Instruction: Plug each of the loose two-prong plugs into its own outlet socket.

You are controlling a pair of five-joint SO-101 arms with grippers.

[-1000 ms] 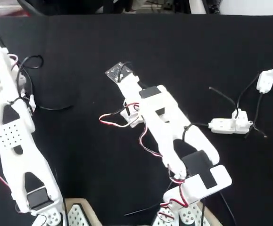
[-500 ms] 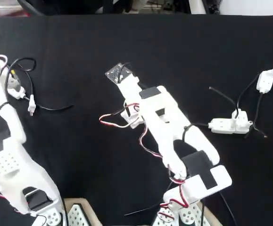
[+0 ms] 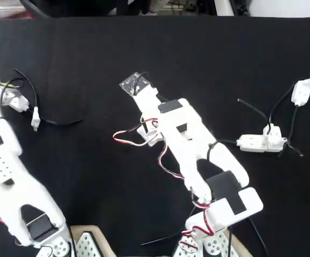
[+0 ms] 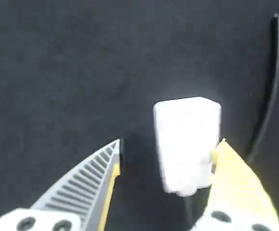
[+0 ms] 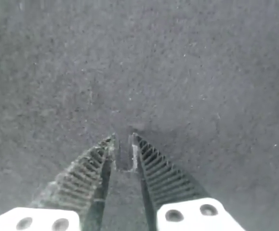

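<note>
Much bare black counter (image 3: 80, 59) is seen between the cords at the left edge and the right arm in the middle, and more lies beyond that arm up to the far edge. Close to the right edge an outlet strip (image 3: 254, 142) is laid flat with a seated plug (image 3: 273, 131) on it. A white fitting (image 3: 303, 92) is set farther back, with black cords trailing between them. By the left edge a loose plug (image 3: 35, 119) is found on its black cord (image 3: 63, 123), near a white connector piece (image 3: 16, 101).

The left tool (image 4: 169, 142) is held wide. A white plug body (image 4: 187, 139) is framed between its fingers, set against the yellow finger (image 4: 235, 183) and kept apart from the grey ribbed finger (image 4: 98, 175). The right tool (image 5: 124, 139) is narrowed to a slit with nothing in it, its tips low over the cloth.

Since a second ago the left arm has been drawn back toward the left edge, so the loose plug and its cord are uncovered. The right arm is left as it was.
</note>
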